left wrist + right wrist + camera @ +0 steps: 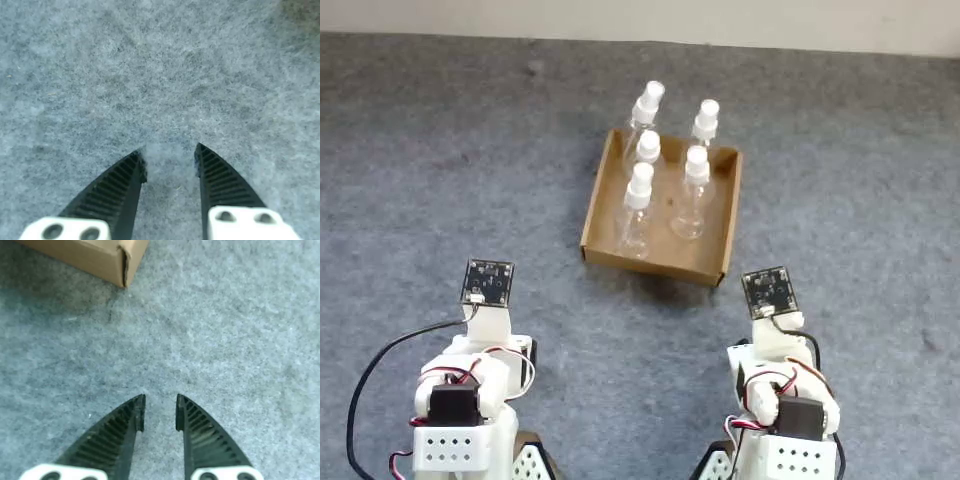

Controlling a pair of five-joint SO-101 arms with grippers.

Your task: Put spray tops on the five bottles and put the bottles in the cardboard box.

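Left gripper (pixel 170 159): the two black ribbed fingers (pixel 117 192) are apart, with nothing between them but grey carpet (pixel 160 75).
Right gripper (pixel 160 407): the fingers (pixel 205 435) are separated by a narrower gap. They hold nothing and point at bare carpet.
Box corner: one corner of the cardboard box (pixel 85 257) lies on the carpet ahead of the right gripper, apart from its tips.
Arms: the left arm (pixel 470 390) and right arm (pixel 782 395) sit folded at the near edge of the table. Both are well apart from the box.
Cardboard box, high view: the open tray (pixel 655 262) rests on the carpet beyond both arms, roughly between them and nearer the right one.
Bottles (pixel 634 225): five clear bottles stand upright inside the box. Two are at the far wall and three are in front of them, all close together.
Spray tops (pixel 639 186): every one of the five bottles has a white top.
Done: by the look of it all five bottles are capped and boxed, so both parts of the task seem complete.
Left to do: apparently nothing. How firmly the tops are seated cannot be told.
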